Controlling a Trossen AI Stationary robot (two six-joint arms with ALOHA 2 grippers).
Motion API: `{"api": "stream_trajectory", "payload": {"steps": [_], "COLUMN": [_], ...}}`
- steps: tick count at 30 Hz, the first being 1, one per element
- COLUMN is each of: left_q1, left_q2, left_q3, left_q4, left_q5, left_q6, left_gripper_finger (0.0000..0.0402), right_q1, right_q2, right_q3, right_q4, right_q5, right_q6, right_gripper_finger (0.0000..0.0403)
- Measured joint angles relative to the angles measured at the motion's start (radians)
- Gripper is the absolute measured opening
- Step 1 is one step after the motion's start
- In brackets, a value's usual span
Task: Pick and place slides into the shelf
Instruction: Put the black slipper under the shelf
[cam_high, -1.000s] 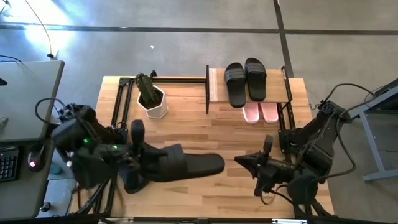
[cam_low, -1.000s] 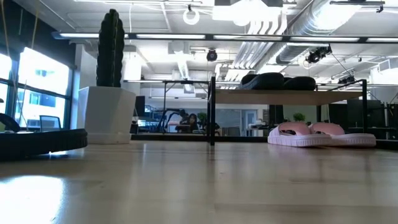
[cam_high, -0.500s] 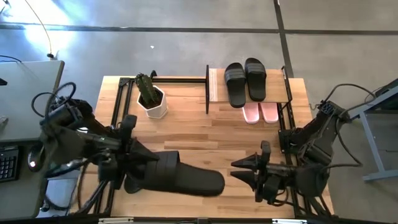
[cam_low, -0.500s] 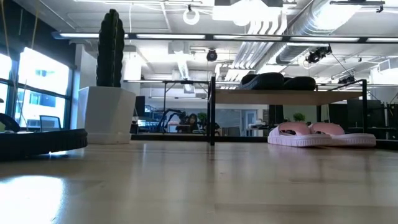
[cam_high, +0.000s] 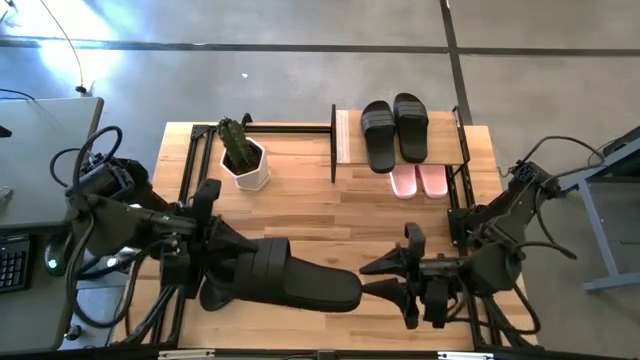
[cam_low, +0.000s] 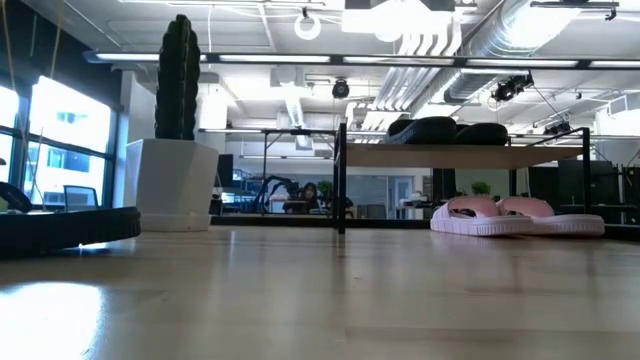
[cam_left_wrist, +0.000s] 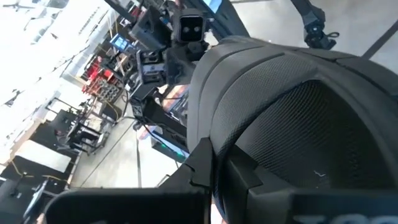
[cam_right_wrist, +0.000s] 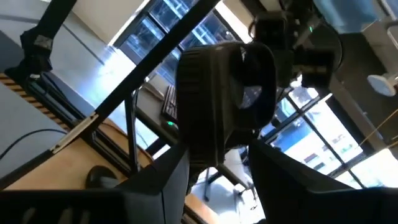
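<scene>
Left gripper (cam_high: 222, 268) at about 8 o'clock on the table, fingers pinched on the strap end of a black slide (cam_high: 290, 284). The slide runs lengthwise toward 3 o'clock, heel pointing at the right arm. Left wrist view: the strap and ribbed footbed of that slide (cam_left_wrist: 292, 118) fill the right half of the frame, dark fingers clamped at its edge.

Right gripper (cam_high: 383, 277) at about 5 o'clock, fingers part open, tips just beside the heel of the held slide, one finger on either side of it. Contact cannot be told from above. Right wrist view: the slide (cam_right_wrist: 224, 93) seen end-on between the two spread fingers (cam_right_wrist: 165, 180).

Shelf (cam_high: 400, 140) at 1 o'clock. Pair of black slides (cam_high: 394, 130) side by side on its wooden top board. Pair of pink slides (cam_high: 418, 181) on the tier below, heels sticking out toward the table's middle. Low view: pink slides (cam_low: 515, 216) under the board, black pair (cam_low: 448, 130) on top.

White hexagonal pot with a cactus (cam_high: 244, 160) at 11 o'clock, well apart from both grippers
</scene>
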Motion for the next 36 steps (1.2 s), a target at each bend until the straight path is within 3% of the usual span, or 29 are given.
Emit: {"api": "stream_trajectory", "payload": {"steps": [11, 17, 36], "left_q1": [0.099, 0.099, 0.1], "left_q2": [-0.001, 0.001, 0.005], "left_q3": [-0.009, -0.01, -0.012], "left_q4": [0.001, 0.003, 0.009], "left_q5": [0.102, 0.104, 0.104], "left_q6": [-0.007, -0.004, -0.011], "left_gripper_finger": [0.0, 0.0, 0.0], "right_q1": [0.005, 0.023, 0.031], "right_q2": [0.019, 0.019, 0.019], "right_q3": [-0.002, -0.002, -0.001], "right_q4": [0.02, 0.022, -0.01], "right_q5": [-0.037, 0.006, -0.09], "right_q6": [-0.002, 0.016, 0.157], "right_gripper_finger": [0.0156, 0.0156, 0.0156]}}
